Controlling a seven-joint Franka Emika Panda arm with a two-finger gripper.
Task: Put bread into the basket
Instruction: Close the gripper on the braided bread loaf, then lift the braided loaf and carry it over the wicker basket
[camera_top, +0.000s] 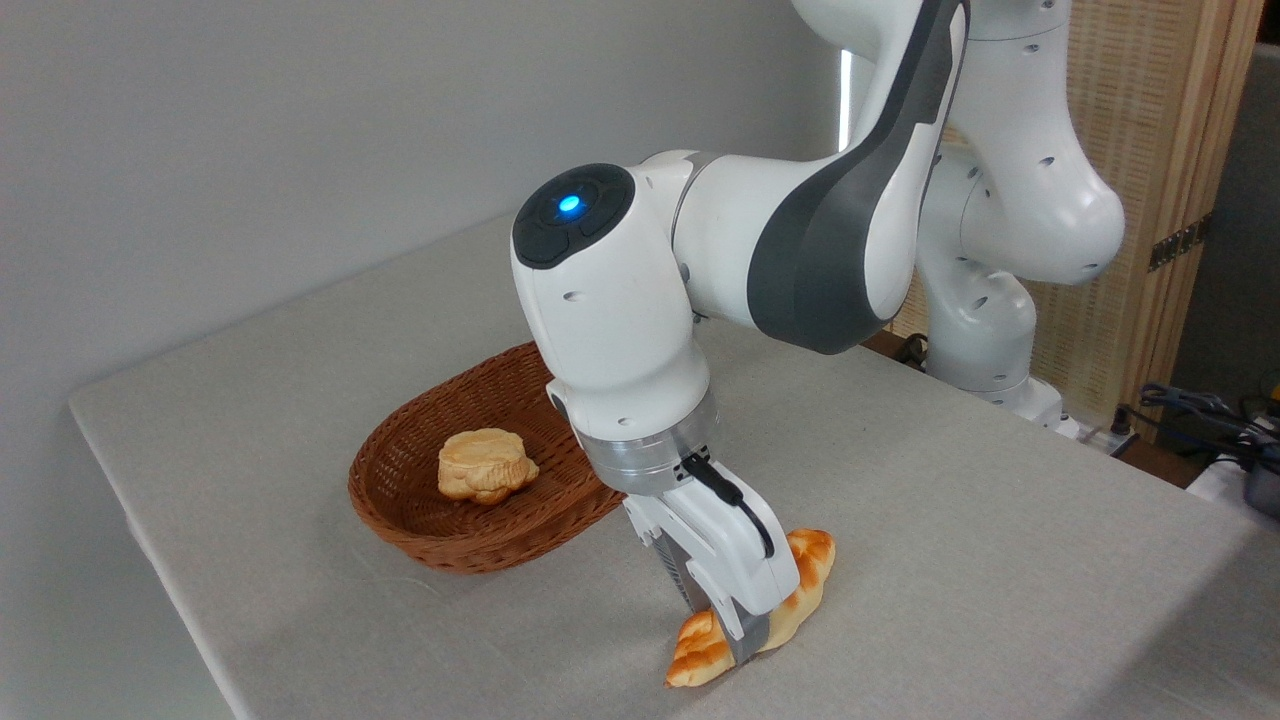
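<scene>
bread (806, 580) middle hidden by tool (735, 640), basket (470, 545) right end behind arm

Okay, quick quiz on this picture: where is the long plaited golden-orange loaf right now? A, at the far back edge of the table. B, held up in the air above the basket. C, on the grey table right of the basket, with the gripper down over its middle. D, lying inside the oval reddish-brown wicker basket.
C: the long plaited golden-orange loaf lies on the grey table, outside the oval reddish-brown wicker basket, with the gripper straddling its middle.
</scene>
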